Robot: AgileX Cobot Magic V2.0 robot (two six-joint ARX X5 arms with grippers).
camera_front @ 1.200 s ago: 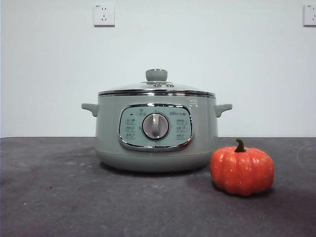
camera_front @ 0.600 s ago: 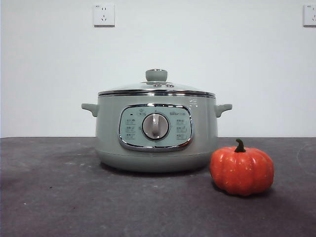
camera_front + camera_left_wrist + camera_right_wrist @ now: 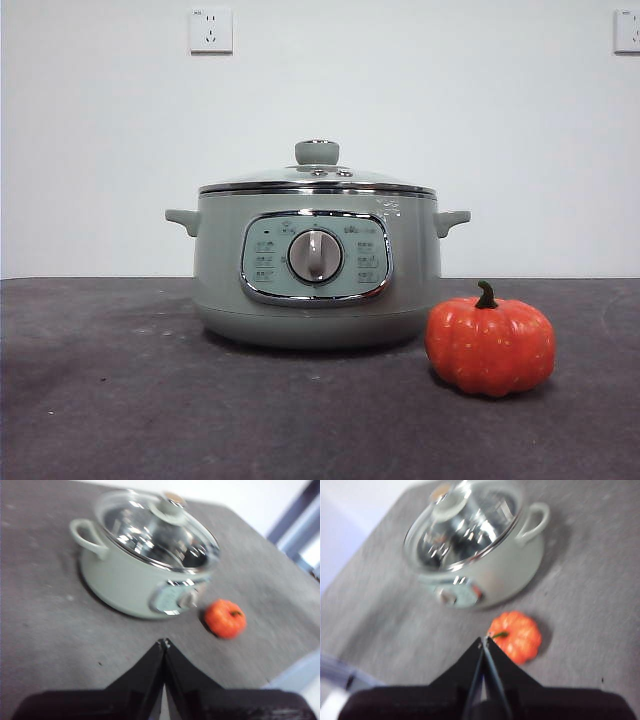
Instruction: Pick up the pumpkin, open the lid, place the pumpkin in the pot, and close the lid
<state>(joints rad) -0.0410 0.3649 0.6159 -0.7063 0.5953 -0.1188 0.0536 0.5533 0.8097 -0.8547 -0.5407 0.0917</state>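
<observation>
Nearest in the front view, the small glossy orange-red ribbed pumpkin (image 3: 490, 346) with its short curved dark green stem stands upright on the dark grey, faintly mottled desk (image 3: 120, 400), just beside the front right of the pot, a narrow gap between them. Behind it sits the large round sage-green electric pot (image 3: 316, 265), with a small handle at each side and a chrome-framed control panel around a central silver dial; the panel's small markings are too fine to read. The domed glass lid (image 3: 318, 178), with chrome rim and pale sage-green knob, rests closed on the pot. Beyond the desk rises a plain white wall (image 3: 100, 150) bearing two white power sockets (image 3: 211, 30), one above the pot and one at the far right edge.

In the wrist views, the left gripper (image 3: 164, 642) hangs above bare desk, jaws pressed together, clear of the pot. The right gripper (image 3: 483, 641) hovers well short of the pumpkin (image 3: 516, 635), pointing toward it, jaws likewise closed on nothing.
</observation>
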